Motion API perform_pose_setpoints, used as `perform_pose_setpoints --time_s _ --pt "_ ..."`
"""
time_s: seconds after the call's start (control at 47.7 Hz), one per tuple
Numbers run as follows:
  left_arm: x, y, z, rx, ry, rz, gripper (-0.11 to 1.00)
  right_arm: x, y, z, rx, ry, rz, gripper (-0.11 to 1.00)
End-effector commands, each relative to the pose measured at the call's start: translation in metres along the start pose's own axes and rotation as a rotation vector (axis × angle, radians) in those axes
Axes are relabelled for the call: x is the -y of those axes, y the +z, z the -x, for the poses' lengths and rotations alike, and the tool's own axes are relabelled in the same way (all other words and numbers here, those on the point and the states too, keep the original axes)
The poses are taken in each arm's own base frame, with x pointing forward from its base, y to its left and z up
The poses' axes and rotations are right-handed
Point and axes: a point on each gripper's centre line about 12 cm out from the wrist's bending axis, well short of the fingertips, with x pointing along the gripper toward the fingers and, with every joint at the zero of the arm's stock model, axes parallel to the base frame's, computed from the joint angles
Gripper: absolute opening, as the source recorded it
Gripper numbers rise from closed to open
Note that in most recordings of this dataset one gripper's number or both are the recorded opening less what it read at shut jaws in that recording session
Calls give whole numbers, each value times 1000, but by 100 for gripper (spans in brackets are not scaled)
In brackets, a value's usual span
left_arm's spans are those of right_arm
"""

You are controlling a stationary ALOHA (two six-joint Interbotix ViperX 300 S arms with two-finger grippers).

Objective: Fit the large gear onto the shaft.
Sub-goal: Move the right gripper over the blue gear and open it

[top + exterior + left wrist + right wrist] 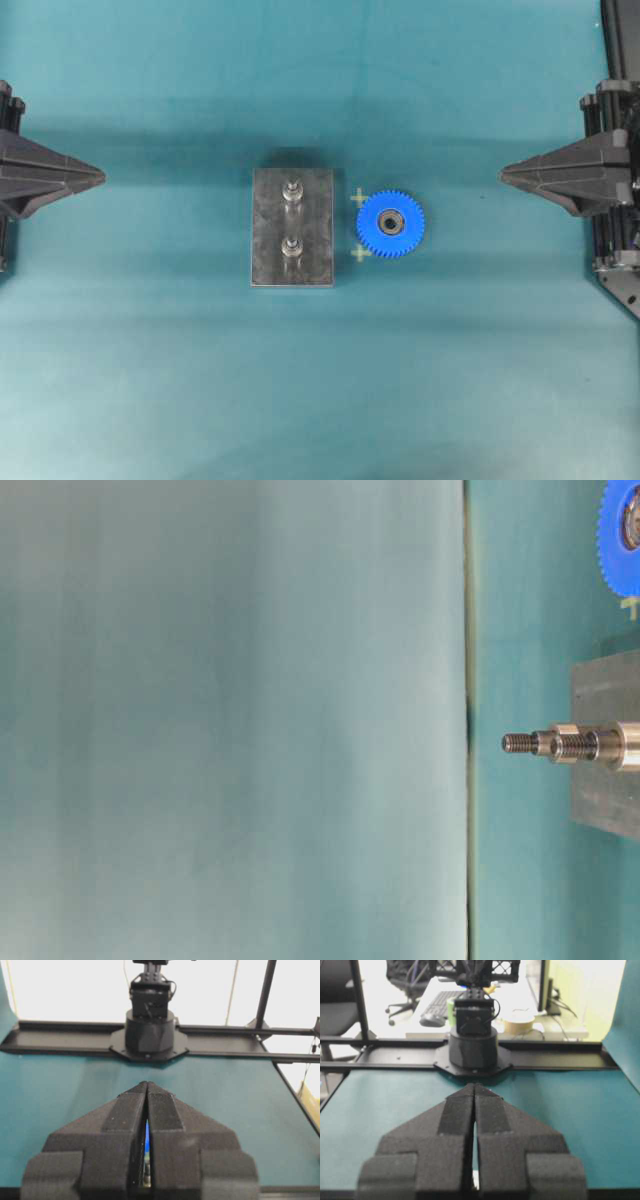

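Note:
The large gear (390, 224), bright blue with a silver-and-black hub, lies flat on the teal mat just right of the dark grey plate (270, 235). Two silver pegs stand on that plate: the far shaft (292, 190) and the near shaft (292, 247). In the table-level view the pegs overlap (560, 744) and a slice of the gear (618, 540) shows at the top right. My left gripper (102, 176) hovers at the left edge, shut and empty. My right gripper (503, 174) hovers at the right, shut and empty, well clear of the gear. Each wrist view shows its own closed fingertips (147, 1084) (474, 1086).
Two small pale cross marks (358, 197) (360, 253) sit on the mat between plate and gear. The opposite arm's black base (149, 1035) (472, 1050) stands on a black rail at the mat's far edge in each wrist view.

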Motion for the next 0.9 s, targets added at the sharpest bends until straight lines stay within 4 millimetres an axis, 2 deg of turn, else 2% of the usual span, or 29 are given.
perform_pose_setpoints --time_s 0.0,0.21,0.335,0.461,0.545,0.671,0.88 --pt "0 -17 -5 -52 3 51 0 5 -11 0 -27 -28 -22 1" --pt "0 -33 -17 -95 7 153 0 16 -43 15 -112 -114 -258 1" --pt "0 -40 -24 -132 9 153 0 23 -57 16 -262 -166 -295 1" --pt "0 -55 -31 -213 15 145 0 29 -73 15 -509 -213 -298 1" --pt "0 -72 -35 -311 15 110 0 32 -84 12 -670 -231 -282 1" --pt "-1 -92 -42 -465 8 29 0 35 -90 3 -760 -238 -275 1" --pt "-1 -104 -50 -560 0 -7 0 40 -104 -21 -898 -246 -270 1"
